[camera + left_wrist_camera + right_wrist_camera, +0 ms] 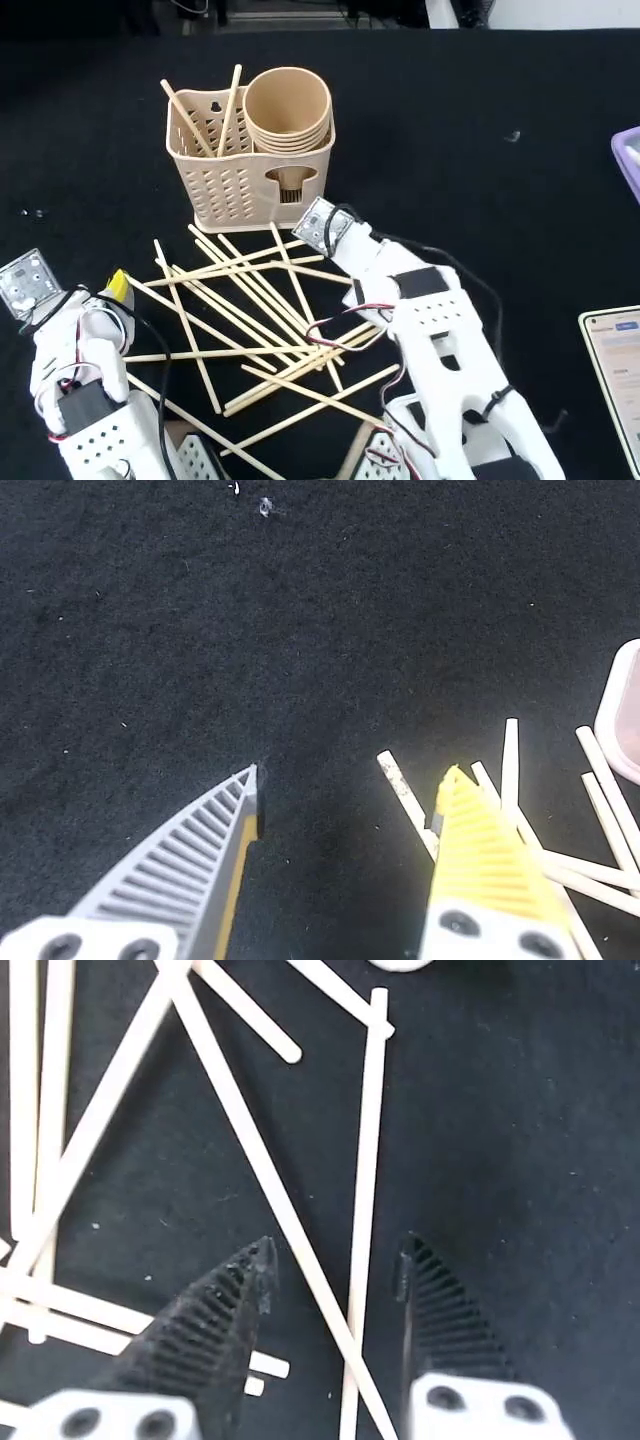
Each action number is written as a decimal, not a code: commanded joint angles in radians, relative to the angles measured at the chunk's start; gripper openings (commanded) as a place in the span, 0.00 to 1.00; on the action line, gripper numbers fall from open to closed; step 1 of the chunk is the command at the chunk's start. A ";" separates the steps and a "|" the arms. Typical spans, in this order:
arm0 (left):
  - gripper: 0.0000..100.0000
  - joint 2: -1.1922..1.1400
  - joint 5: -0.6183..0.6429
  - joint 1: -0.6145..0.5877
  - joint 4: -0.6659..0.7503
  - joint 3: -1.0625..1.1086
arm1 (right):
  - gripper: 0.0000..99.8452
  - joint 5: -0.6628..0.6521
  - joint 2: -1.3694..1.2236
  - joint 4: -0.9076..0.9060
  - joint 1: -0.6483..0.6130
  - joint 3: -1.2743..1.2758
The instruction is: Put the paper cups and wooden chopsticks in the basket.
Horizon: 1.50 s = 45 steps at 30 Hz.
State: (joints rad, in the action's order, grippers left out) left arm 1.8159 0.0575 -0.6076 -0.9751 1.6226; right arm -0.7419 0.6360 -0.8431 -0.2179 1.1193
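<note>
High view: we find the paper cups (288,105) already nested together in one compartment of the basket (230,195), and a few wooden chopsticks (205,120) leaning in the compartment beside them. By our reading the cup half of the job is done. The chopstick half is barely begun: most of the loose chopsticks (255,305) lie criss-crossed on the black table (480,150) in front of the basket, between the two arms. In its wrist view, the right gripper (337,1250) hangs low over the pile, jaws wide apart and holding nothing, with two crossing sticks (367,1160) lying on the table between its fingertips. The left gripper (350,775) is also spread wide and empty, over bare table at the pile's edge, its yellow finger just beside a few stick ends (400,785).
</note>
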 commanded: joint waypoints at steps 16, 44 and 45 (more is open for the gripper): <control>0.28 0.006 -0.002 -0.002 0.020 -0.004 | 0.24 0.011 -0.437 0.140 0.061 -0.231; 0.28 0.006 -0.002 -0.002 0.020 -0.004 | 0.01 -0.192 0.073 -0.190 0.069 -0.232; 0.28 0.006 -0.002 -0.002 0.020 -0.004 | 0.01 -0.203 0.114 -0.209 0.069 -0.232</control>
State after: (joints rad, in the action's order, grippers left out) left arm 1.8159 0.0575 -0.6076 -0.9751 1.6226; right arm -0.9091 0.6130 -1.0012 -0.1642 0.9367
